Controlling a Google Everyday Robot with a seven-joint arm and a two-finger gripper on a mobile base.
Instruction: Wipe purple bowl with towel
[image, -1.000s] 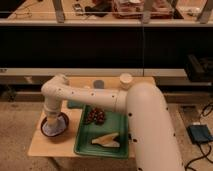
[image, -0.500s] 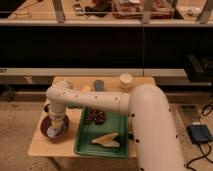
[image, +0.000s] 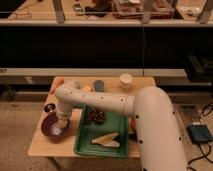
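Your arm shifted from half a second before: the elbow eased slightly back toward the middle of the table (image: 45, 145), and the wrist came down, still over the purple bowl (image: 54, 127). The bowl itself hadn't shifted.

At this moment your gripper (image: 61, 125) was down inside the bowl, jaws fully closed, with the pale towel (image: 57, 130) bunched right beneath it against the bowl's floor. From this angle I couldn't say for certain the cloth was pinched rather than just pressed, but it sat directly under the tip.

So the thing you were working on lay straight below the gripper, nothing to reach for sideways. The bowl is round, so no long axis to line up with; any sweep had to stay inside the rim. The rim was close on all sides, and the bowl sat near the table's left front corner, so a hard push toward that corner looked risky to me.

To the right, the green tray (image: 85, 146) stood just beside the bowl, nearly touching. A small dark disc (image: 49, 107) sat just behind the bowl. Open room was tight; small circular strokes seemed your safest bet.
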